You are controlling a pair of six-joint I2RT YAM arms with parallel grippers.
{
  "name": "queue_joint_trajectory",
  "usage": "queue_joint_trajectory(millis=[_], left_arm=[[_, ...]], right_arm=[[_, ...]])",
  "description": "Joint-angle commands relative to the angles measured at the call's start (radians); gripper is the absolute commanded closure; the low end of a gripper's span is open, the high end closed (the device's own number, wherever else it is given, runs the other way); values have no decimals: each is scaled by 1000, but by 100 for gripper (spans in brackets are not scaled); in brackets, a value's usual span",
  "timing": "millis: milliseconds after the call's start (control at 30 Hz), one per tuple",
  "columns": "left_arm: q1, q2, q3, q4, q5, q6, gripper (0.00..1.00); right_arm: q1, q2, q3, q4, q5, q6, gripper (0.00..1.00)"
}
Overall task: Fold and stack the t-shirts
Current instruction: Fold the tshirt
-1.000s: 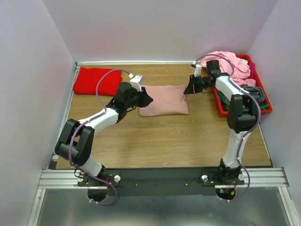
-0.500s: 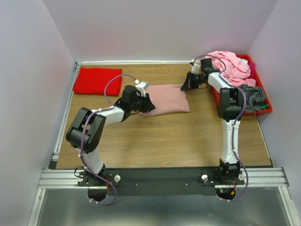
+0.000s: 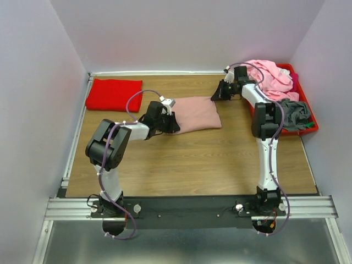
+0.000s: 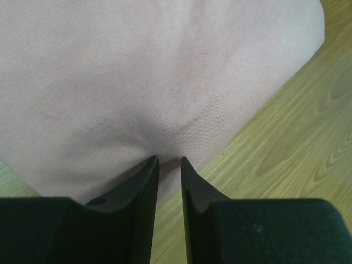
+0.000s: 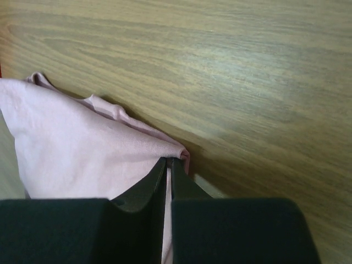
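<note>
Since earlier, we lowered both grippers to folded dusty-pink t-shirt (image 3: 197, 113); left gripper (image 4: 168, 159) pinched its near edge, right gripper (image 5: 169, 160) its far corner.

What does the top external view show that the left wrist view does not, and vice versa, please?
Only the top external view shows the folded red t-shirt at the far left, the red bin of loose clothes, and the right gripper at the far corner of the dusty-pink t-shirt. Only the left wrist view shows fabric puckering where the left gripper pinches its edge. Both show that t-shirt on the wooden table.
</note>
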Motion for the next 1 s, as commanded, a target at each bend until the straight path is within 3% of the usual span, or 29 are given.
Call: queue_joint_trajectory(millis=[0, 100, 167, 200, 233, 300, 333, 433, 500, 633, 767, 833, 967], left_arm=[[9, -65, -12, -37, -91, 31, 69], [16, -198, -26, -31, -215, 48, 68], [44, -278, -32, -39, -251, 45, 56], [56, -298, -40, -47, -278, 38, 40], [91, -313, -44, -48, -280, 27, 31], [136, -332, -67, -44, -256, -16, 21], [189, -311, -73, -24, -178, -25, 20], [242, -214, -38, -36, -38, -65, 22], [245, -162, 15, -69, -6, -64, 26], [243, -48, 77, -90, 73, -79, 29], [243, 27, 105, -83, 62, -84, 28], [243, 55, 135, -90, 68, -84, 24], [243, 145, 210, -131, 67, -93, 23]], right_arm=[[-4, 31, 22, 13, 59, 5, 86], [-4, -50, 10, 11, 42, -46, 80], [-5, -119, -13, 10, 39, -108, 73], [-4, -191, -43, 8, 37, -145, 68], [-5, -228, -65, 7, 34, -167, 59], [-5, -308, -146, 0, 22, -208, 49], [-5, -384, -177, -3, 13, -260, 40], [-4, -551, -311, -15, -13, -343, 28], [-2, -639, -393, -15, 2, -385, 23], [-5, -860, -609, -10, 43, -497, 1], [-4, -977, -864, -10, -101, -553, 0], [-5, -1024, -928, 0, -145, -593, 0], [-7, -1075, -996, 19, -162, -615, 0]])
